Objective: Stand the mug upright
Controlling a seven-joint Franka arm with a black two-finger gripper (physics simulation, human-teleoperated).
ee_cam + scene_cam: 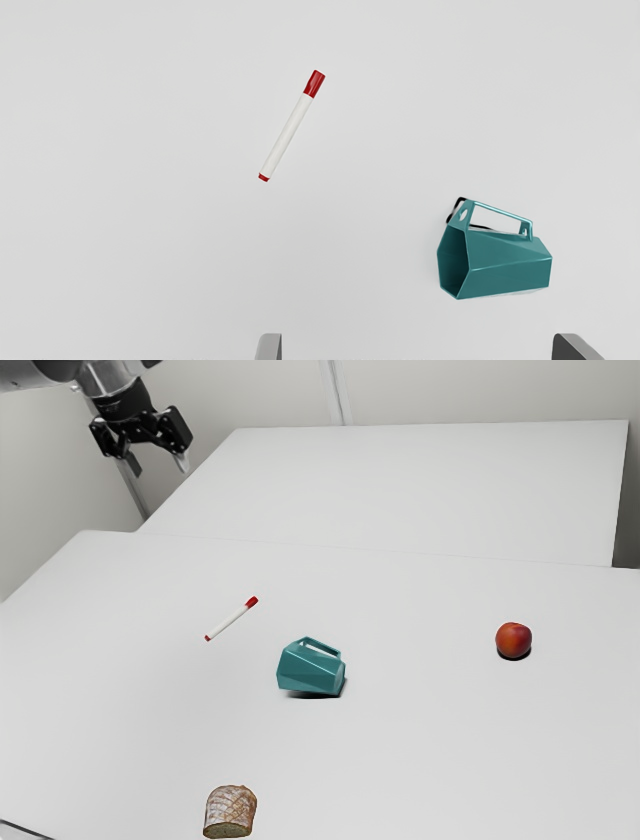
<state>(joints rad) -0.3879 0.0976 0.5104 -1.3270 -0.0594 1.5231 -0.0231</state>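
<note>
- The black two-finger gripper (159, 464) hangs above the white table (420, 760), its fingers wide apart with nothing between them.
- The teal, faceted mug (312, 668) lies on its side on the table, near the white marker with red ends (231, 619).
- A round red-orange fruit (514, 640) sits toward the exterior view's right.
- A crusty brown piece of bread (230, 810) rests nearest that camera.

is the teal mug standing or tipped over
Tipped: the mug lies on its side, its open mouth facing sideways.
</note>
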